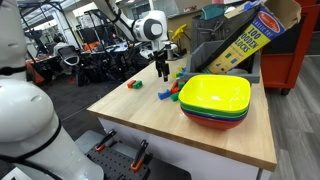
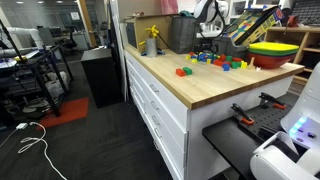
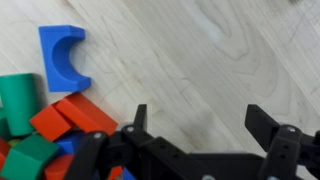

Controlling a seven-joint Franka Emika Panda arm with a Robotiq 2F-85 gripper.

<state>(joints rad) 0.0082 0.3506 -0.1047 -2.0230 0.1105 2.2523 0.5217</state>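
My gripper point(image 3: 203, 126) is open, its jaws wide apart over bare wooden tabletop point(image 3: 200, 50) with nothing between them. In the wrist view a blue arch block point(image 3: 62, 55) lies to the upper left. A heap of red blocks point(image 3: 75, 115) and green blocks point(image 3: 18, 102) sits beside the left finger point(image 3: 139, 120). In both exterior views the gripper point(image 1: 160, 70) point(image 2: 208, 47) points down just above the table, next to the scattered coloured blocks point(image 1: 170, 92) point(image 2: 226, 62).
A stack of yellow, green and red bowls point(image 1: 215, 100) point(image 2: 275, 52) stands near the table corner. A cardboard block box point(image 1: 240, 45) leans behind it. A pair of blocks and a yellow toy in a metal cup point(image 2: 152, 42) are further along the table. The table edge point(image 1: 180, 140) is close.
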